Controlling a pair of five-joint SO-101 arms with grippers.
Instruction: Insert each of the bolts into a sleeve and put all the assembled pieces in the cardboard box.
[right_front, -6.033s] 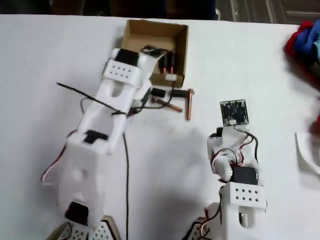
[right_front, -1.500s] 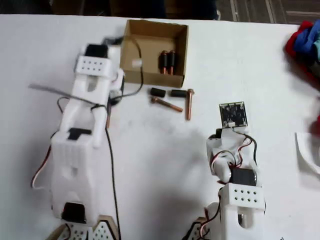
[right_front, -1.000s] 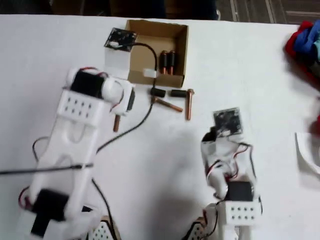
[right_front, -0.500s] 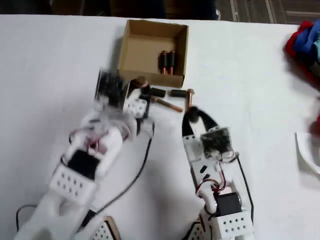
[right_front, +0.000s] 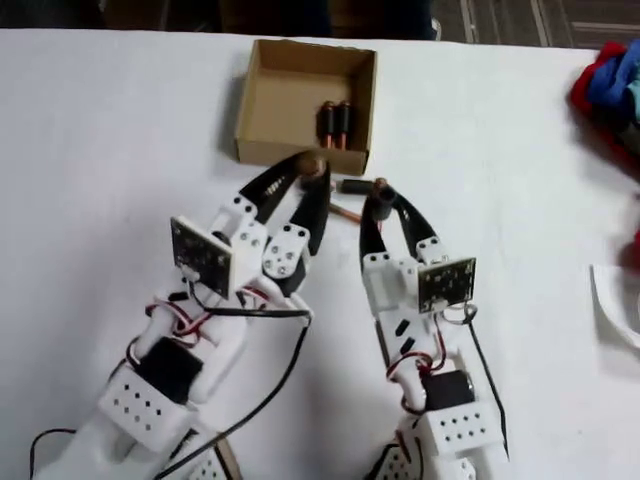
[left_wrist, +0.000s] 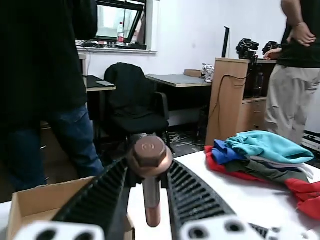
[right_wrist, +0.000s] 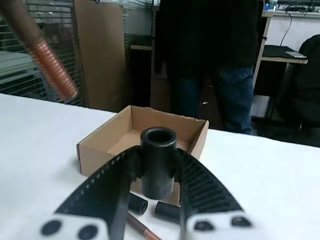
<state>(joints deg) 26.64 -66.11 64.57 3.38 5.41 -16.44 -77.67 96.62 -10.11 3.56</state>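
Two parts look held ready to mate: the left fingers (left_wrist: 100, 200) closed on a bolt (left_wrist: 149, 175) under its head, shank free, the right fingers (right_wrist: 205, 190) closed on a sleeve (right_wrist: 158, 162) with its bore exposed, the cardboard box (right_front: 280, 100) just beyond both.

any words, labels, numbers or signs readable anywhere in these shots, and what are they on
No text can be read in any view.
cardboard box: plain, no print seen.
left arm's circuit board and right arm's circuit board: markings too small to read.
bolt: mark on its head too blurred to read.
sleeve: no marking seen.
bottle on the window sill: label too small to read.
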